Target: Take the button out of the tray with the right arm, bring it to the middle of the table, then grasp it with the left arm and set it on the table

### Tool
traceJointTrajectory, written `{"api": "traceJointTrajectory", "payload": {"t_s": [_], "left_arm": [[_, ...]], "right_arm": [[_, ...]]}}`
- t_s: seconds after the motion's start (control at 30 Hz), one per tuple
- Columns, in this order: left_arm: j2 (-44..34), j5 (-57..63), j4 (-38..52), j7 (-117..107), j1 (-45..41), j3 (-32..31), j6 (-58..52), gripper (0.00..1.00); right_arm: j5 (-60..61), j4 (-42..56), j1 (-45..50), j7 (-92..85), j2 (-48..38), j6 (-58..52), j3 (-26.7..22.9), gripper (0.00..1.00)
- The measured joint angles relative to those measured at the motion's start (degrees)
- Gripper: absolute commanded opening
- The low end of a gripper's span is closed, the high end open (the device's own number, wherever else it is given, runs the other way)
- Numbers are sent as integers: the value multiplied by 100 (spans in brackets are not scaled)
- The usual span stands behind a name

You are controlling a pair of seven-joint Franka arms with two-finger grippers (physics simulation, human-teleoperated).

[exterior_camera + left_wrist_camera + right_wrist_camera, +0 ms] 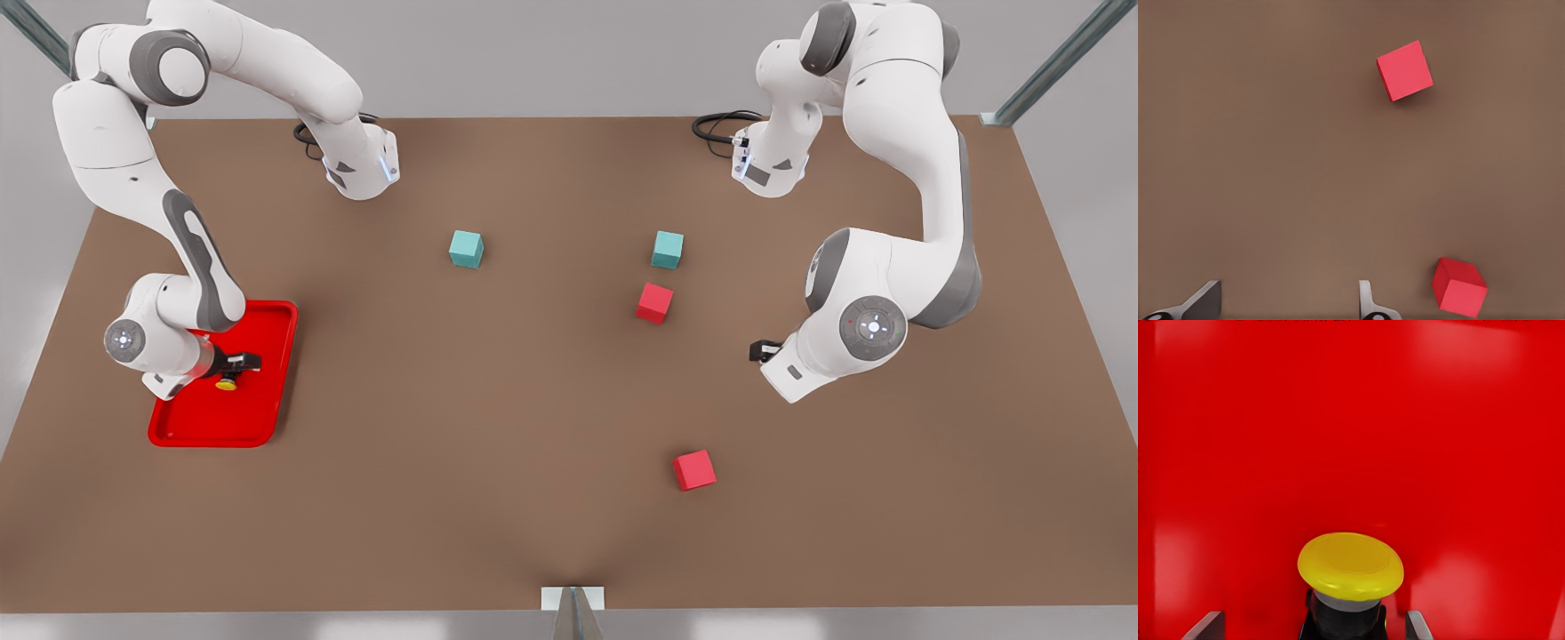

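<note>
Brown table (533, 427); red tray (267, 356) at its nine o'clock. Right gripper (233, 372) inside tray, fingers (1205, 625) apart, flanking yellow button (1350, 563). Left gripper (760, 350) waiting at three o'clock, fingers (1201, 303) apart.

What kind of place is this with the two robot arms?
Probably a pretend robot lab inside a computer, a test bench. A plain brown table holds just a red tray with a yellow button, plus toy-like red and teal cubes. The right gripper is at the button; the left gripper waits.
</note>
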Motion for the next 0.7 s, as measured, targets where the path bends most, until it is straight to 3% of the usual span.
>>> {"api": "traceJointTrajectory", "payload": {"t_s": [0.3, 0.33, 0.37, 0.4, 0.7], "left_arm": [[-2, 0, 1, -2, 1, 0, 3, 100], [-1, 0, 0, -2, 2, 0, 4, 100], [0, 0, -1, -2, 2, 0, 4, 100], [0, 0, -2, -2, 3, 0, 5, 100], [-6, 0, 2, -1, 3, 0, 3, 100]], "right_arm": [[-143, -345, -131, 47, -170, 91, -1, 100], [-147, -352, -134, 51, -169, 104, -1, 93], [-149, -356, -130, 54, -166, 114, -1, 78], [-145, -357, -125, 52, -162, 123, -1, 77], [-157, -347, -168, 70, -247, 146, -1, 77]]}}
